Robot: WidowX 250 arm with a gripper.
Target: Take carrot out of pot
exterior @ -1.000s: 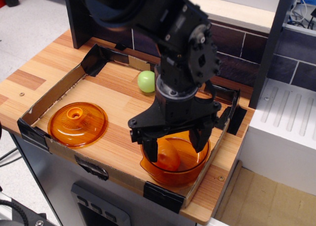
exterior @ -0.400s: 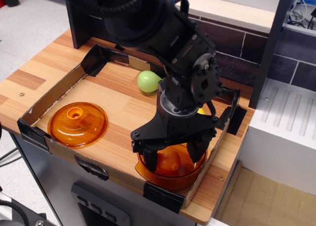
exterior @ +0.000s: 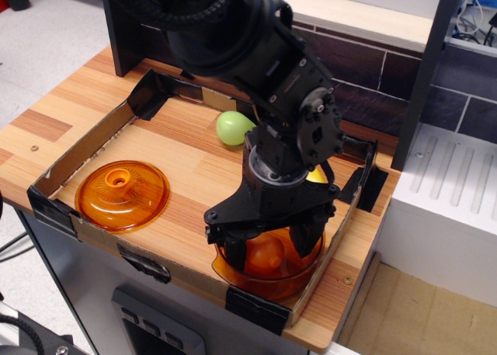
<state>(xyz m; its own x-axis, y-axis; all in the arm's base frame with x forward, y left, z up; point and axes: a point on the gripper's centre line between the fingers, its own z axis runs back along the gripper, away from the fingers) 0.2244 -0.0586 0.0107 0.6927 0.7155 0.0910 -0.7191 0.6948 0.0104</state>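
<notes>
The claw (exterior: pixel 268 248) reaches into the pot (exterior: pixel 268 276), fingers spread around the carrot (exterior: pixel 265 255), seemingly not gripping it.

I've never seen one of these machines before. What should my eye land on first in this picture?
First, the big black arm ending in a claw, reaching down into the see-through orange pot at the tray's near right corner, with its fingers on either side of the orange carrot inside. Next, the matching orange lid lying flat at the left of the cardboard-edged tray, and a light green pear behind the arm.
</notes>
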